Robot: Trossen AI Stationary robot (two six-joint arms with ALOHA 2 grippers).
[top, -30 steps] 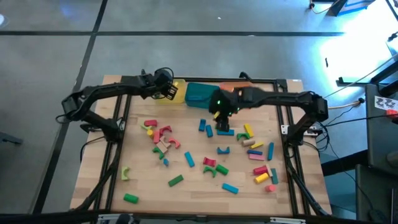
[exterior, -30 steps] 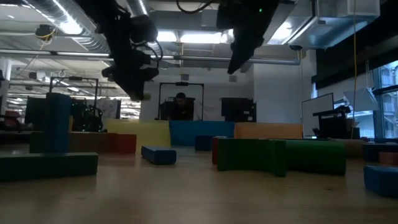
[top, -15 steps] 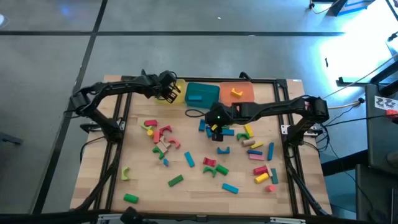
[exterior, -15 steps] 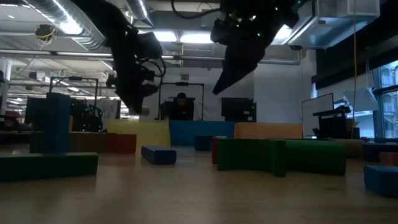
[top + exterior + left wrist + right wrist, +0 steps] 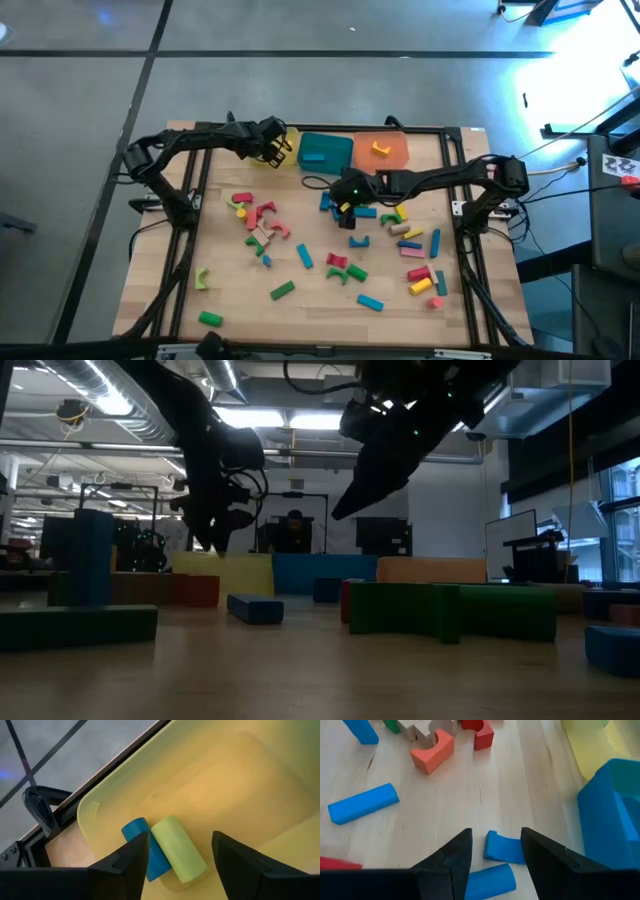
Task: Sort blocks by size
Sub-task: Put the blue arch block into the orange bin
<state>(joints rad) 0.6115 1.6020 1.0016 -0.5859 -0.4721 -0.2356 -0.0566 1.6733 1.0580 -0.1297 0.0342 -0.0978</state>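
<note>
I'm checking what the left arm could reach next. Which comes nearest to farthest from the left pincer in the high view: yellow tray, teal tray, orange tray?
From the left pincer:
1. Yellow tray, directly under it.
2. Teal tray, next along toward the right arm.
3. Orange tray, beyond the teal one.

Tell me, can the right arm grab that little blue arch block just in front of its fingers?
Probably yes. The right gripper is open and hangs right over the blue arch block. Only a blue cylinder lies close beside it, and nothing covers it.

Overhead looks straight down, low looks level across, wrists sit close; all share the table (image 5: 300, 300).
</note>
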